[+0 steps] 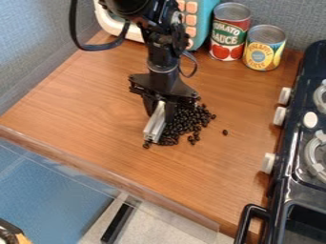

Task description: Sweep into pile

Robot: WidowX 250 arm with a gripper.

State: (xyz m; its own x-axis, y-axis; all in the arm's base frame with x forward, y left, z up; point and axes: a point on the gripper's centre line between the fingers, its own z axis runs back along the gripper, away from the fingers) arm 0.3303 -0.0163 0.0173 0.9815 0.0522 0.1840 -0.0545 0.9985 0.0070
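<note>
claw (160, 106) pinching silver bar (154, 126) at edge of dark bean pile (185, 123) on wooden surface (89, 112); one bean (225, 132) apart, stove (290, 143) side.

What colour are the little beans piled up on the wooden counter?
The beans are very dark, almost black, as the camera view shows.

Beans (186, 123) near-black, counter (89, 114) brown wood-grain, stove knobs (280, 116) white
</note>
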